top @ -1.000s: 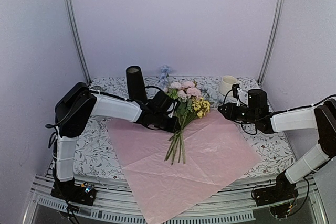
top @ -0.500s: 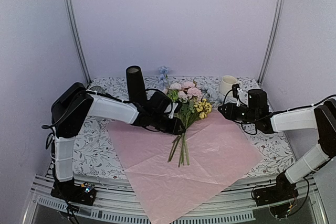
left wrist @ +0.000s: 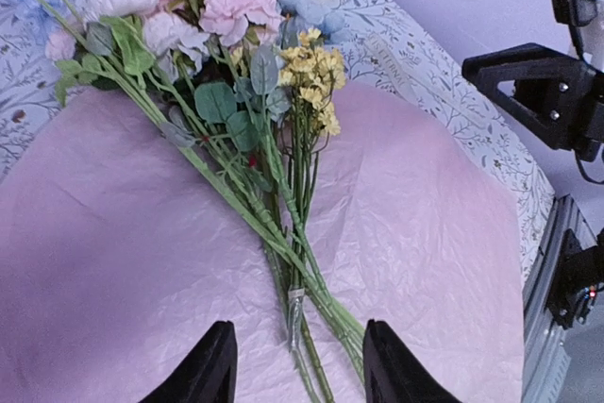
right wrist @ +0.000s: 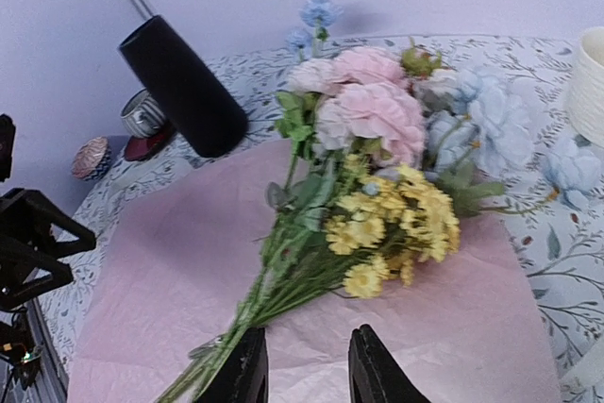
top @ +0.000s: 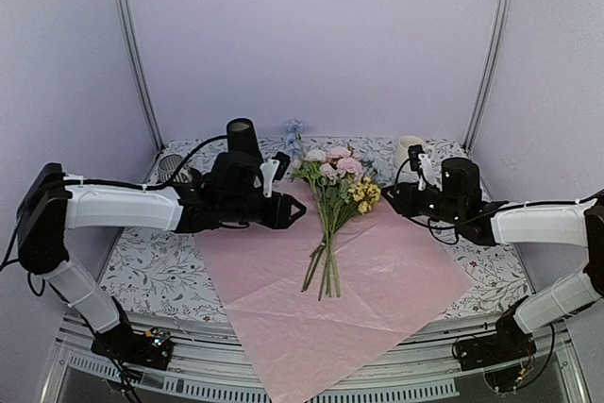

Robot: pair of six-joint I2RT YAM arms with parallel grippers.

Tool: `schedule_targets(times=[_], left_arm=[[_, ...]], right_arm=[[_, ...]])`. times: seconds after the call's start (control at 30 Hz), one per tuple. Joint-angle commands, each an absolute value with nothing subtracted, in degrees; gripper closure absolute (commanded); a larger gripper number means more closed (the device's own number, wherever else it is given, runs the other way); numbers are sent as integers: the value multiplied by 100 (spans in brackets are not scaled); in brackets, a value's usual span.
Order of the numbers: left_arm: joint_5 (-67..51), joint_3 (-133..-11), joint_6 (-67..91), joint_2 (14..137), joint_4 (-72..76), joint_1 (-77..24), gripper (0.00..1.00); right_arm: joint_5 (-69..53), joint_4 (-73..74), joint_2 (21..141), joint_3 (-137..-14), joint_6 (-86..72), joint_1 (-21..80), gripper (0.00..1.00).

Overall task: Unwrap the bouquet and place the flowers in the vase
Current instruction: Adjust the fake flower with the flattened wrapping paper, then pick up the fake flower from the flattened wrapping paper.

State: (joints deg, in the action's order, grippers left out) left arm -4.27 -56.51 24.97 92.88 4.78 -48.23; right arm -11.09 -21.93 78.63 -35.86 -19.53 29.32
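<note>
The bouquet is unwrapped: the flowers point(top: 332, 197) lie loose on the flat lilac-pink paper point(top: 377, 280), blooms toward the back, stems point(left wrist: 300, 261) toward the front. The black vase point(top: 243, 142) stands upright at the back left, seen also in the right wrist view point(right wrist: 184, 87). My left gripper point(top: 294, 213) hovers left of the stems, open and holding nothing; in its wrist view the stem ends lie just ahead of the left gripper point(left wrist: 300, 370). My right gripper point(top: 387, 198) hangs right of the yellow cluster point(right wrist: 406, 224). The right gripper point(right wrist: 307, 370) stands open and empty, the stems just left of it.
A white mug point(top: 409, 151) stands at the back right. A striped cup point(right wrist: 143, 112) and a small bowl point(right wrist: 92, 158) sit at the back left near the vase. A loose blue flower point(top: 297, 126) stands behind the bunch. The paper overhangs the table's front edge.
My left arm has pulled back to the left, away from the stems, and its jaws have opened wider, leaving the flowers lying on the paper. The right gripper has opened slightly.
</note>
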Motion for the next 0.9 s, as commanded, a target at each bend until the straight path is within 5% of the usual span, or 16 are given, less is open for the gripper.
schedule_targets(times=[0.0,0.37,0.87], left_arm=[[24,-5246,1891,8777,1047,-4702,51],[-10,-4784,2166,8512,2094,-4242,50],[599,-3377,1930,7739,3348,-4183,50]], right_arm=[[-483,-1608,7820,-3959,-1945,3732,67],[63,-563,9113,-5004,-3174,4988,63],[386,558,10290,-6014,-3606,5205,62]])
